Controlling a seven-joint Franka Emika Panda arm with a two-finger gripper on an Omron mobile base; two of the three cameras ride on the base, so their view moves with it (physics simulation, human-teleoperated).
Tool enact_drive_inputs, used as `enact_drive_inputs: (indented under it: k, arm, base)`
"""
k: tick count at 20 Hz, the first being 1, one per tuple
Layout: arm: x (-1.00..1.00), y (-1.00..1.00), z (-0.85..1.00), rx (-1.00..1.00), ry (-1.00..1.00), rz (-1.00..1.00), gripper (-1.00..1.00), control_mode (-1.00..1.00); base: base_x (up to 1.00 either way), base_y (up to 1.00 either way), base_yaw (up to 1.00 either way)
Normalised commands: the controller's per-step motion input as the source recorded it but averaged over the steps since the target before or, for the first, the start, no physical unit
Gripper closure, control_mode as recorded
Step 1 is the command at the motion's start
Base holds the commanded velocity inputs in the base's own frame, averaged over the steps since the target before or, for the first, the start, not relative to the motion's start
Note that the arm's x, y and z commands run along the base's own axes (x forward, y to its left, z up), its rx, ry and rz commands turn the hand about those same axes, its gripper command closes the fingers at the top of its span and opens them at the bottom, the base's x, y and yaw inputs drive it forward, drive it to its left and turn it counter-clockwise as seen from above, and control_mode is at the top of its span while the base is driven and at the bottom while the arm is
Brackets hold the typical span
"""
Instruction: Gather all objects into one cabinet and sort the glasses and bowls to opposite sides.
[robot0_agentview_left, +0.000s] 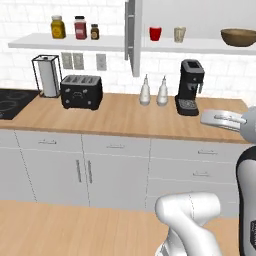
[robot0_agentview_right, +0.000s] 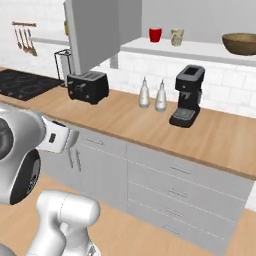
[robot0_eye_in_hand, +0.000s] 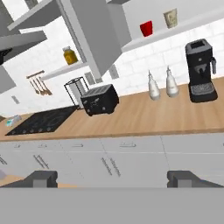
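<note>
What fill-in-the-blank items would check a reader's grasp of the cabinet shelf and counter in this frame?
1. On the shelf, the red cup stands beside the ____ cup.
2. The bowl on that shelf is made of ____.
3. The cabinet door is ____.
4. Between the toaster and the coffee machine stand two white ____.

Missing words: beige; wood; open; bottles

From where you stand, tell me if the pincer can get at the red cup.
Probably yes: the cabinet door is swung open and the red cup stands bare at the shelf's front. The open pincer would have to rise over the counter.
</note>
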Motion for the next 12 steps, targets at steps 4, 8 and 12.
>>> enact_drive_inputs:
  k: [4, 8, 12]
  arm:
    - [0.0, 0.0, 0.0, 0.0, 0.0, 0.0, -1.0, 1.0]
    - [0.0, 0.0, 0.0, 0.0, 0.0, 0.0, -1.0, 1.0]
    - [0.0, 0.0, 0.0, 0.0, 0.0, 0.0, -1.0, 1.0]
  base:
    - [0.0, -0.03, 0.5]
    - [0.0, 0.0, 0.53]
    - [0.0, 0.0, 0.42]
